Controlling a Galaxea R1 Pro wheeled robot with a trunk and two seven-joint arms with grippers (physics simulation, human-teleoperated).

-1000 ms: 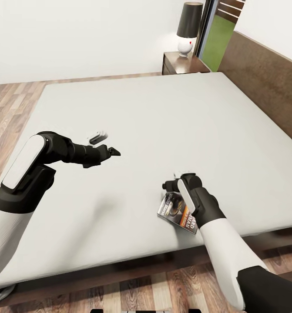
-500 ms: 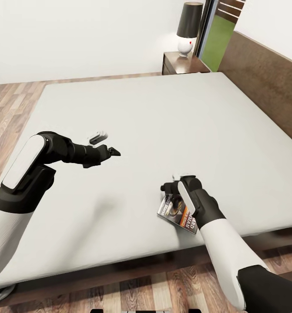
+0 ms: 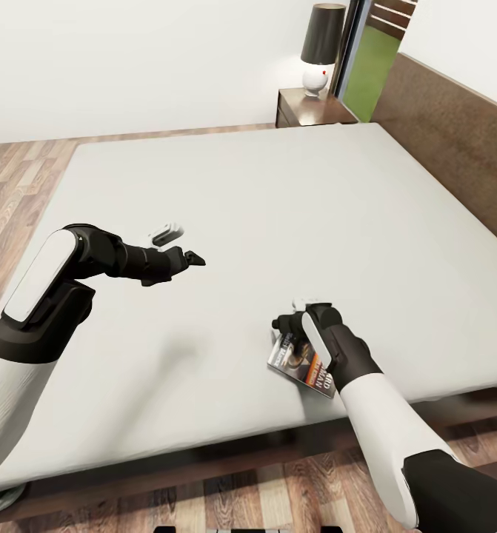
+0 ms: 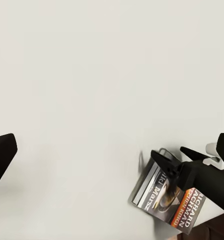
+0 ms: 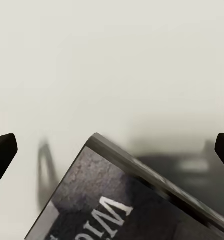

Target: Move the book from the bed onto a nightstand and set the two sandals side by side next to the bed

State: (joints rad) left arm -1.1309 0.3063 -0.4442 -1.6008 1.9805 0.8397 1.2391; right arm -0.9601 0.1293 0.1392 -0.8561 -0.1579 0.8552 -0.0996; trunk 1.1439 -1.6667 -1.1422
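left arm [image 3: 70, 274] reached out over the bed [image 3: 226, 222], left gripper [image 3: 178, 248] hovering above bare grey mattress, holding nothing. in the left wrist view its finger tips sat at the far edges with a big gap between them, so jaws were wide.

book [image 3: 301, 363] lay flat on the mattress near the long side edge of the bed, close to the robot, dark cover up with orange-white lettering. left wrist view caught it too [image 4: 164, 197], with the right gripper's black fingers right at its upper edge.

right gripper [image 3: 287, 326] was low over the far corner of the book, wrist covering part of the cover. right wrist view showed the book's corner [image 5: 117, 200] between the two finger tips, which sat at the frame edges, so jaws were spread wide and not closed on it. couldn't tell if the fingers touched the mattress.

nightstand [image 3: 311, 109] stood past the far side of the bed next to the headboard [image 3: 455, 133], a lamp [image 3: 321, 46] on top. wood floor [image 3: 18, 178] showed beyond the bed's left side.
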